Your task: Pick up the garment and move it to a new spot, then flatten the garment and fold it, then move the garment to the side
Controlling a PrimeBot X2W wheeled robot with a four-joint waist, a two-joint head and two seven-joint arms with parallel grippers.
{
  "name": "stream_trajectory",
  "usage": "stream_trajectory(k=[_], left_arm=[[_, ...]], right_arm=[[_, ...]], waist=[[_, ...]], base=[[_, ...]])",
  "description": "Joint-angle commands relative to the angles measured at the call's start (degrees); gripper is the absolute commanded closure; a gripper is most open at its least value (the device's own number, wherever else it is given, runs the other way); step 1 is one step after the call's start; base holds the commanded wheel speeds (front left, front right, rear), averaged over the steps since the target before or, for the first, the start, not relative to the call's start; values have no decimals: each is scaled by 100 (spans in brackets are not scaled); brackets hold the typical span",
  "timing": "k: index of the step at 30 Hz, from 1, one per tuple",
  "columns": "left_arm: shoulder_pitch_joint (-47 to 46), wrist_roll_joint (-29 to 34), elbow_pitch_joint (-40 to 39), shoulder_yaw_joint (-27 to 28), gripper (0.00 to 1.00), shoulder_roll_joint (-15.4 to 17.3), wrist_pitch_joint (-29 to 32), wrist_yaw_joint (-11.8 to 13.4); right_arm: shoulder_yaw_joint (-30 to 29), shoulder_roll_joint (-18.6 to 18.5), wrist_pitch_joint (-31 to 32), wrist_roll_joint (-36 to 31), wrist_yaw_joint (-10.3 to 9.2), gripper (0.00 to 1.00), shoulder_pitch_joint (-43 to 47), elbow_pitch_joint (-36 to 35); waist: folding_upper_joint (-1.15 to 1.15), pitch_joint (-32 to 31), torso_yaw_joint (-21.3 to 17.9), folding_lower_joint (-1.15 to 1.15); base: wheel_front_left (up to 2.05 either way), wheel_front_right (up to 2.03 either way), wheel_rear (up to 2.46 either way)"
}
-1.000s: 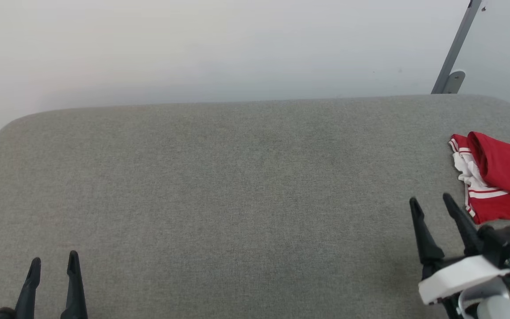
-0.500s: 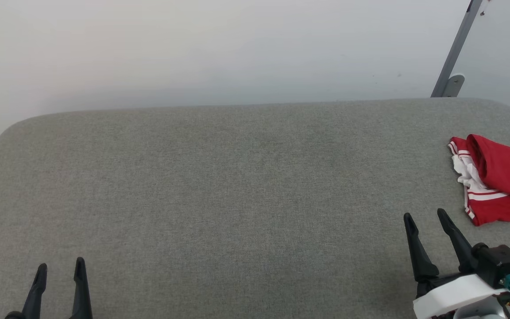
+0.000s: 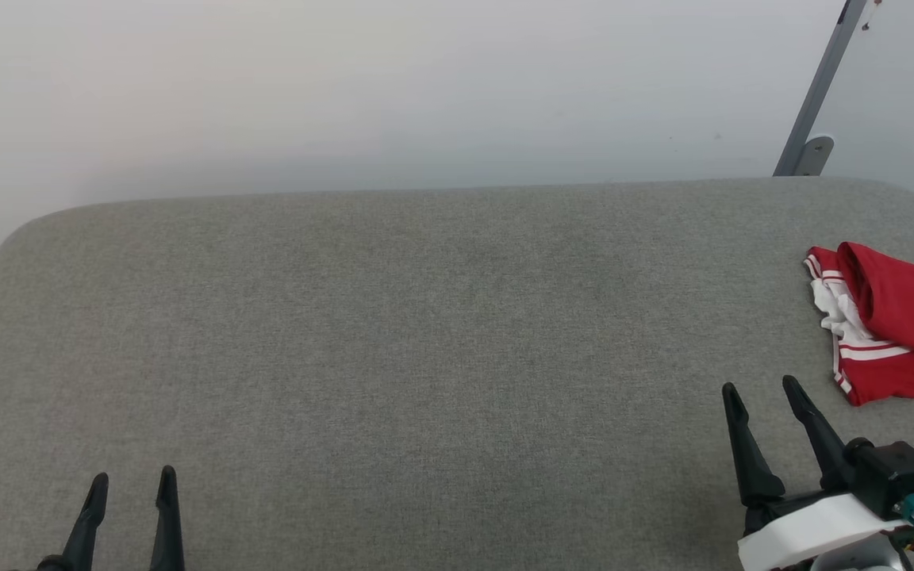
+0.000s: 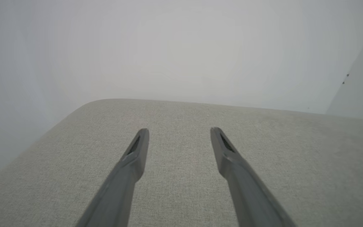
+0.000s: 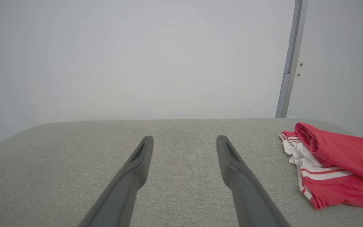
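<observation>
The garment [image 3: 893,325] is a folded red shirt with white sleeve cloth and striped trim, lying at the far right of the grey padded table [image 3: 425,341]. It also appears at the right of the right wrist view as the garment [image 5: 336,164]. My right gripper [image 3: 758,388] stands open just left of and nearer than the garment, apart from it and empty; its own view shows the right gripper [image 5: 184,138] over bare table. My left gripper [image 3: 133,476] is open and empty at the lower left; the left gripper [image 4: 179,130] points across bare table.
A pale wall runs behind the table's rounded far edge. A grey metal post [image 3: 818,87] with a bracket leans at the back right, behind the table. The garment runs off the head view's right edge.
My right gripper has drawn back toward the near edge, away from the garment. My left gripper has shifted a little to the right. The head view has tipped slightly.
</observation>
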Motion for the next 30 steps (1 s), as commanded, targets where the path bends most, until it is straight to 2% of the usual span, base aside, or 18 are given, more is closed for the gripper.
stream_trajectory(k=[1,29,30], left_arm=[[-42,13,10,-9,0,12,-26,-18],[-178,72,-75,-20,0,14,-26,-18],[-184,98,-86,-15,100,26,-26,-18]], right_arm=[[8,12,7,-24,-1,0,57,-28],[-73,103,65,-114,-2,0,128,-69],[-78,106,70,-118,-1,100,131,-71]], waist=[[0,3,-4,0],[0,26,8,0],[0,28,6,0]], base=[[0,0,0],[0,0,0],[0,0,0]])
